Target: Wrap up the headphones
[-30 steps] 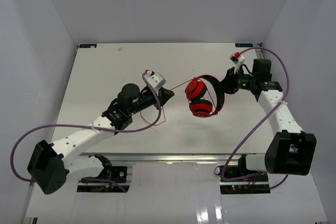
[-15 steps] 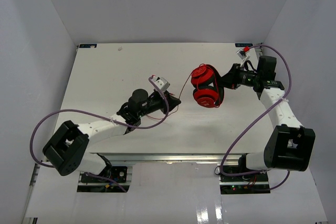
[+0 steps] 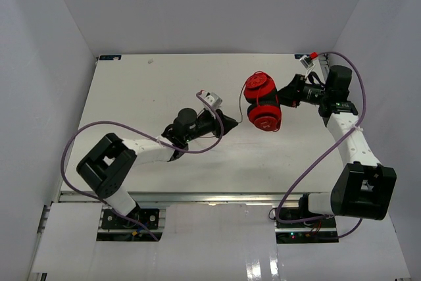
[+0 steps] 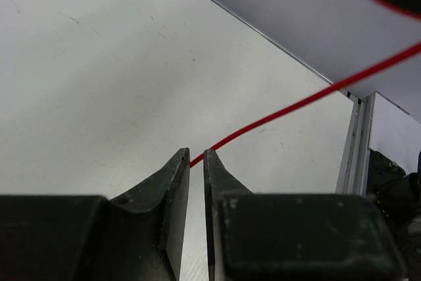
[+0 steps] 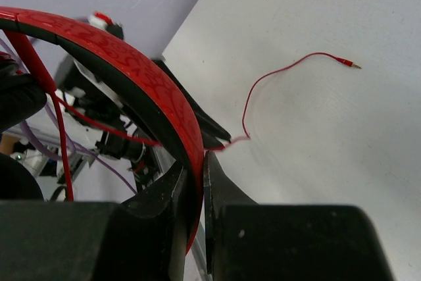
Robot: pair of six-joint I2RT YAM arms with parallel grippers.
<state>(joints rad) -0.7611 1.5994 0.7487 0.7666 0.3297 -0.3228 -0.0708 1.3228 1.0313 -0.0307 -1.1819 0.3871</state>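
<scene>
Top view, headphones: red over-ear headphones (image 3: 263,103) with black pads are over the far right part of the flat white table (image 3: 131,90). They look lifted off it.
Top view, right gripper: the black two-finger right gripper (image 3: 287,93) reaches in from the right and holds them.
Top view, left gripper: the black left gripper (image 3: 231,123) is just to the left of the headphones, not touching them.
Left wrist view, cord: a thin red cord (image 4: 296,106) runs from the slit between the fingertips up and away to the right, in a slack curve.
Left wrist view, jaws: they are only a little apart. The cord looks loose in the slit, not pinched.
Right wrist view, grip: the jaws are squeezed tight on the curved red headband (image 5: 131,57).
Right wrist view, loose end: the cord's small metal plug (image 5: 348,64) lies on the table, well apart.
Good way, I think: turn the headphones slowly and let the cord slide through the slit with a gentle pull, so each loop sits snug.
Watch out: squeezing too hard could yank the headband free.
</scene>
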